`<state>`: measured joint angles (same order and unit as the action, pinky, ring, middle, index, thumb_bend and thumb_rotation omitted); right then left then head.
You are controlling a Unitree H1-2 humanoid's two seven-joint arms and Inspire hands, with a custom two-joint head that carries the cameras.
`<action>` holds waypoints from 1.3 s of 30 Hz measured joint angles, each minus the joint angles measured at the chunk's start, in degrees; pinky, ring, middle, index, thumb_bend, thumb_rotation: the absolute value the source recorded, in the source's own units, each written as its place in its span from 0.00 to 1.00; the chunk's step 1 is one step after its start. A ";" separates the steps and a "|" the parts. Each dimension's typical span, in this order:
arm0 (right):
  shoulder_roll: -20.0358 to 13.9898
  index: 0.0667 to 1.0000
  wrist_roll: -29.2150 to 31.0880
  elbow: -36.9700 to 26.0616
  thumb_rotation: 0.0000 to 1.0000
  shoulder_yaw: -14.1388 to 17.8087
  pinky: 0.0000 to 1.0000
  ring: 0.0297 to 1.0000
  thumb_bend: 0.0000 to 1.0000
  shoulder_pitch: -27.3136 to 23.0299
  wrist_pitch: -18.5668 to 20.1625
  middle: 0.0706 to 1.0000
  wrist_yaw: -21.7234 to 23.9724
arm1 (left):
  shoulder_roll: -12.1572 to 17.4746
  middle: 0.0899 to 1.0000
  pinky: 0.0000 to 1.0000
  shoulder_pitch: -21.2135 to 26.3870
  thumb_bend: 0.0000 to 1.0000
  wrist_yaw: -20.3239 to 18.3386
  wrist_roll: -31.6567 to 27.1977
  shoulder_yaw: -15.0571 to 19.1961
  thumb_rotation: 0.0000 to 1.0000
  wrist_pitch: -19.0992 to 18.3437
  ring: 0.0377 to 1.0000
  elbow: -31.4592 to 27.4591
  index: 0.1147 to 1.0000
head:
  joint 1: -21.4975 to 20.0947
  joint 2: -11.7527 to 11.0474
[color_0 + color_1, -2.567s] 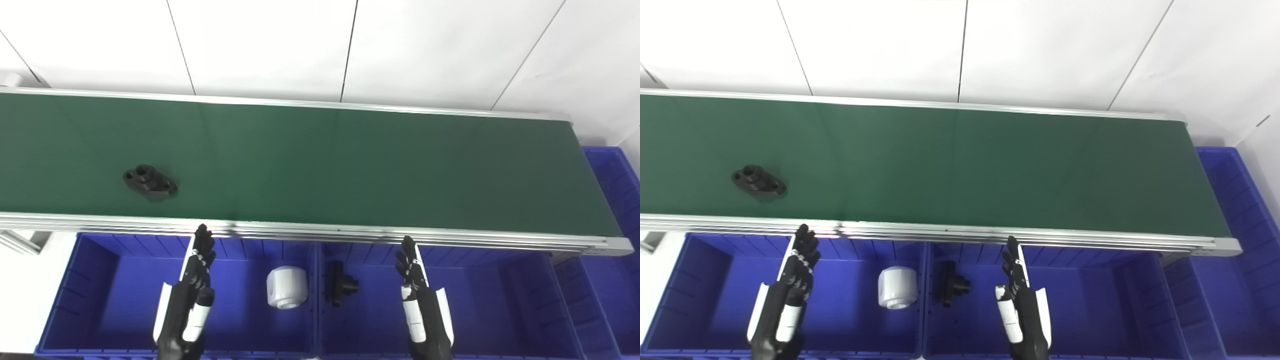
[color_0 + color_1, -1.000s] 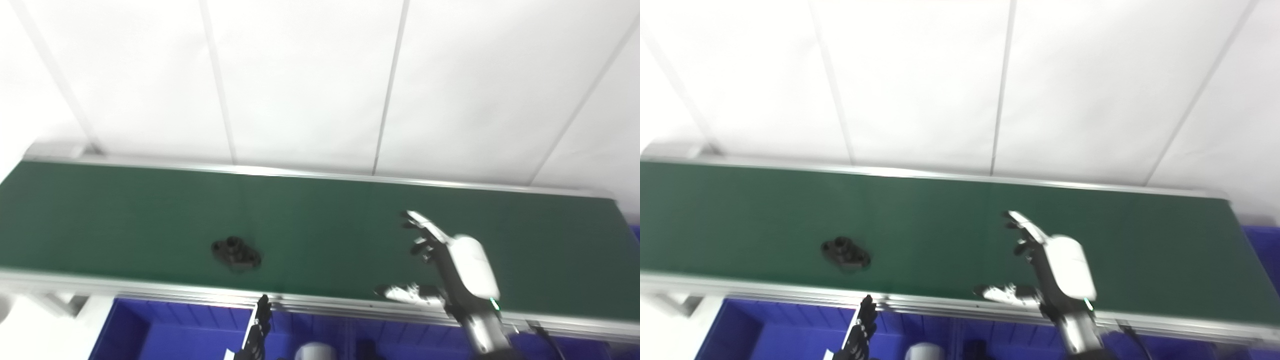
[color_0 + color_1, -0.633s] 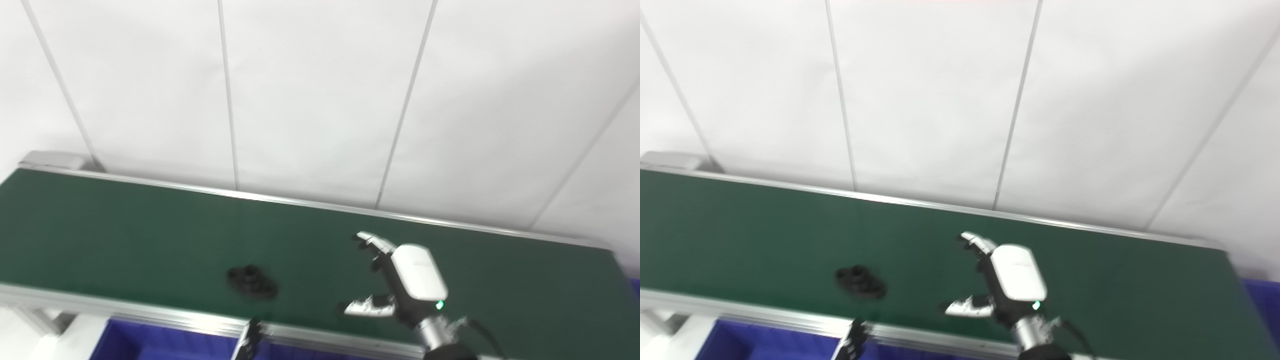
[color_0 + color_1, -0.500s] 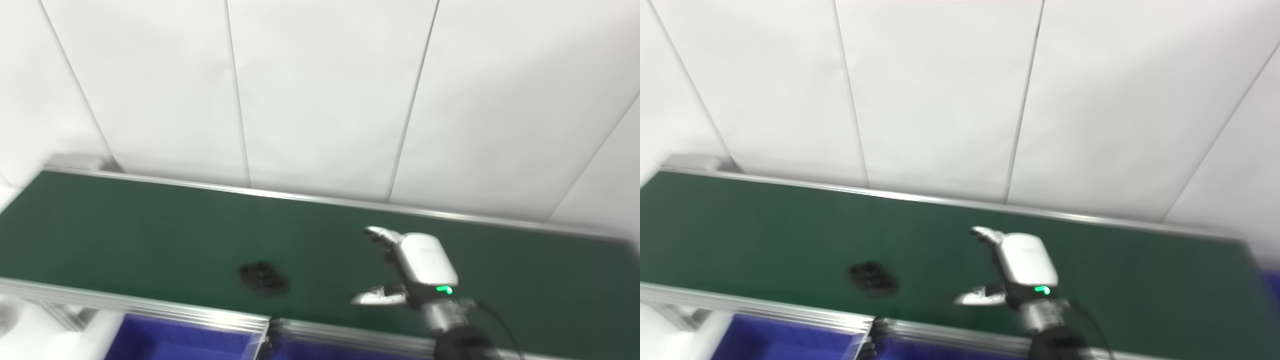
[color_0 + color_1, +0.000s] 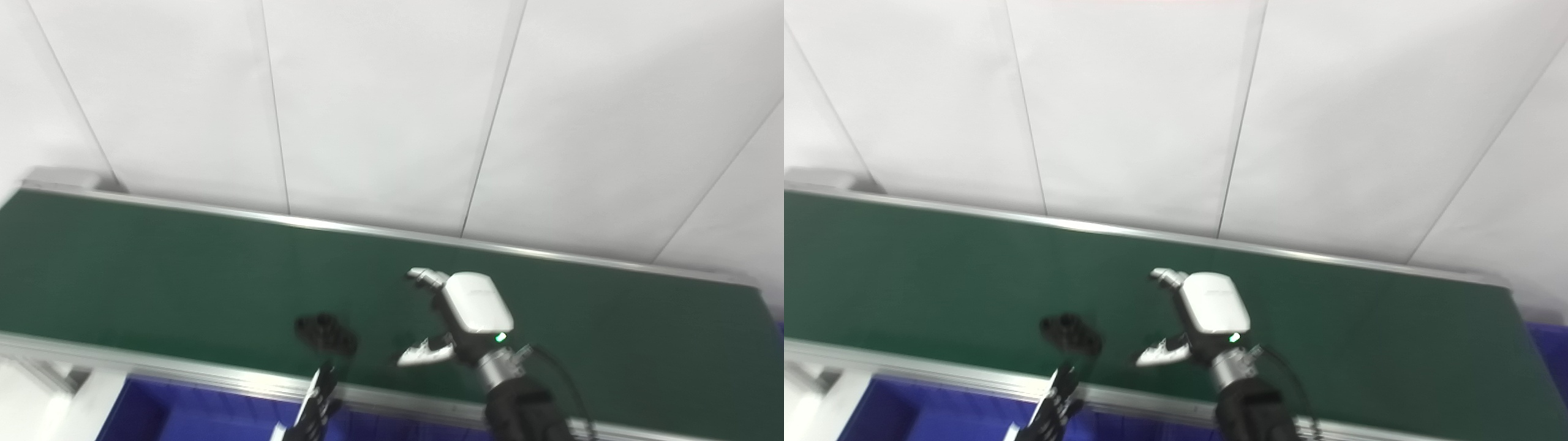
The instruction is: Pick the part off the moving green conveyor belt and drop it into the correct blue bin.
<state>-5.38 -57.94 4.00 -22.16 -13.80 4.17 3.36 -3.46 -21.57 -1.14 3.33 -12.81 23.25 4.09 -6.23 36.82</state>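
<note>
A small black flanged part (image 5: 326, 333) lies on the green conveyor belt (image 5: 153, 269) close to its near rail. My right hand (image 5: 456, 318) hovers over the belt just right of the part, open, thumb and fingers spread toward it, holding nothing. The black fingers and some of the white shell of my left hand (image 5: 315, 407) show, at the bottom edge, the fingertips over the rail and just under the part; they are straight and apart. In the right eye view the part (image 5: 1070, 334) and the right hand (image 5: 1197, 321) stand the same way.
A strip of blue bin (image 5: 202, 416) shows under the belt's near rail at the bottom left. White wall panels rise behind the belt. The belt's right end (image 5: 750, 343) lies at the frame's right side.
The camera has tilted up, so the bins dropped mostly out of view. The part rode rightward on the belt. My right hand rose from over the bins onto the belt and closed in on the part.
</note>
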 measured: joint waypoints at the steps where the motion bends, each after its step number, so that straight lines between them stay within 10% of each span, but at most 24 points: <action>1: -0.26 0.79 -0.01 -0.01 0.33 0.03 0.44 0.55 0.92 0.04 0.13 0.73 0.04 | -0.03 1.00 1.00 -0.18 0.83 -0.05 -0.06 -0.12 0.78 -0.16 1.00 -0.26 1.00 | -0.53 0.70; 23: -2.06 0.79 1.07 2.49 0.34 -0.45 0.39 0.51 0.91 0.03 4.95 0.71 2.33 | 0.14 1.00 1.00 -3.07 0.81 -0.74 1.89 -0.90 0.85 -2.28 1.00 -5.33 1.00 | -1.15 5.72; 30: -1.53 0.78 1.15 5.05 0.31 -1.64 0.18 0.25 0.90 -1.09 5.46 0.45 1.82 | -0.78 1.00 1.00 -3.23 0.80 -0.72 2.31 -1.35 0.87 -4.22 1.00 -7.23 1.00 | -0.54 6.16; 39: 0.11 0.79 2.35 8.23 0.32 -2.87 0.23 0.34 0.89 -2.91 6.00 0.54 1.40 | -1.16 1.00 1.00 -4.10 0.80 -0.70 2.63 -1.83 0.87 -6.42 1.00 -8.61 1.00 | -0.01 6.42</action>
<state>-5.27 -55.59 12.23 -25.03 -16.71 10.18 4.76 -4.62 -25.67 -1.84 5.97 -14.65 16.83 -4.52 -6.24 43.24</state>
